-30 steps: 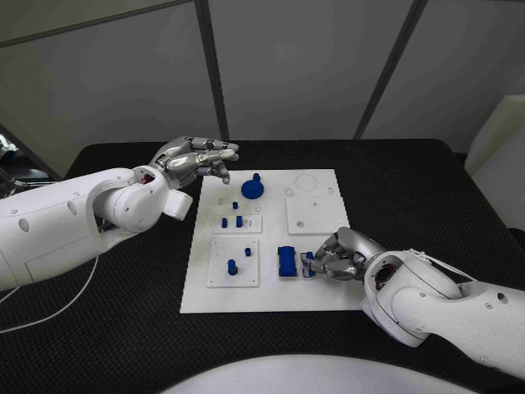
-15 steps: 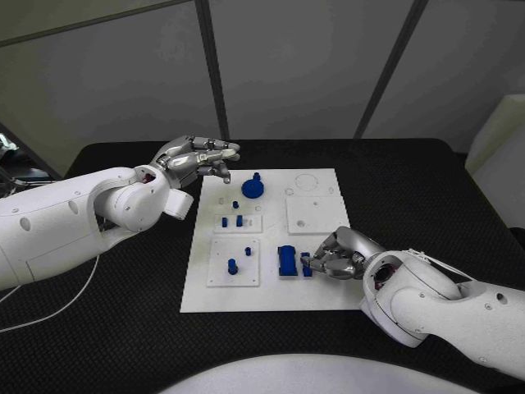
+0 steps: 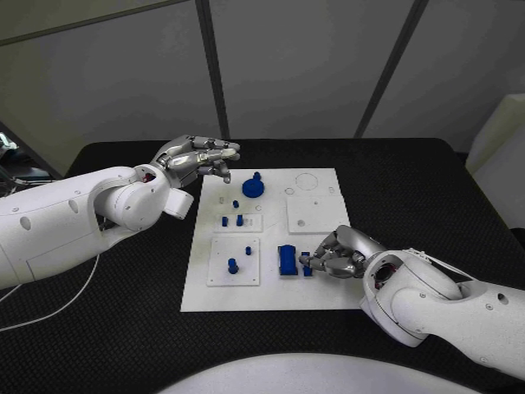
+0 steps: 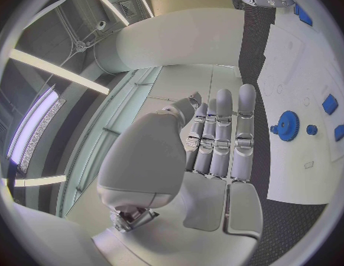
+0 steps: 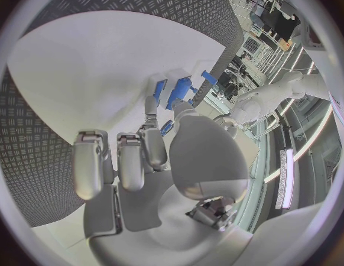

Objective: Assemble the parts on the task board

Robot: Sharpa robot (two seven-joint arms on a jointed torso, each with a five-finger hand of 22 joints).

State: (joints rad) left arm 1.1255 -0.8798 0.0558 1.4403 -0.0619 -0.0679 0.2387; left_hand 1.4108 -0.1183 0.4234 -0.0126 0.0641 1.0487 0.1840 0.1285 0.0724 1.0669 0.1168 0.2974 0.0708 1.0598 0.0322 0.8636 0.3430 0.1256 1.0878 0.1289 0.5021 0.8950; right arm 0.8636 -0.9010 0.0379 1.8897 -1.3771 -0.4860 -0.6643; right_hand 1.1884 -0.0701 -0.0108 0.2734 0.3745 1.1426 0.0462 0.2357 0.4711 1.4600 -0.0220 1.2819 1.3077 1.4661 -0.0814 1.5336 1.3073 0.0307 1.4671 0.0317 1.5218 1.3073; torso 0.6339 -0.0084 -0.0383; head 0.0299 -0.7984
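Note:
The white task board [image 3: 316, 291] lies mid-table. A blue gear [image 3: 253, 188] stands near its far edge, short blue pegs [image 3: 230, 221] and one taller peg [image 3: 232, 265] stand in the left plates, and a blue block [image 3: 287, 259] sits at the near middle. My right hand [image 3: 337, 254] hovers over the board beside the block. Its thumb and fingers hold nothing; a small blue part [image 3: 307, 268] lies on the board, which the right wrist view shows beyond the fingertips [image 5: 166, 127]. My left hand [image 3: 196, 159] hovers off the board's far left corner with its fingers curled in on nothing. The gear [image 4: 288, 125] lies ahead of it.
One raised white plate sits on the board's right half, with round holes near its far edge. Black table [image 3: 120, 328] surrounds the board on all sides. Grey wall panels stand behind the table.
My right hand has crept slightly left, toward the blue block, with nothing in its fingers. The left hand has stayed in place.

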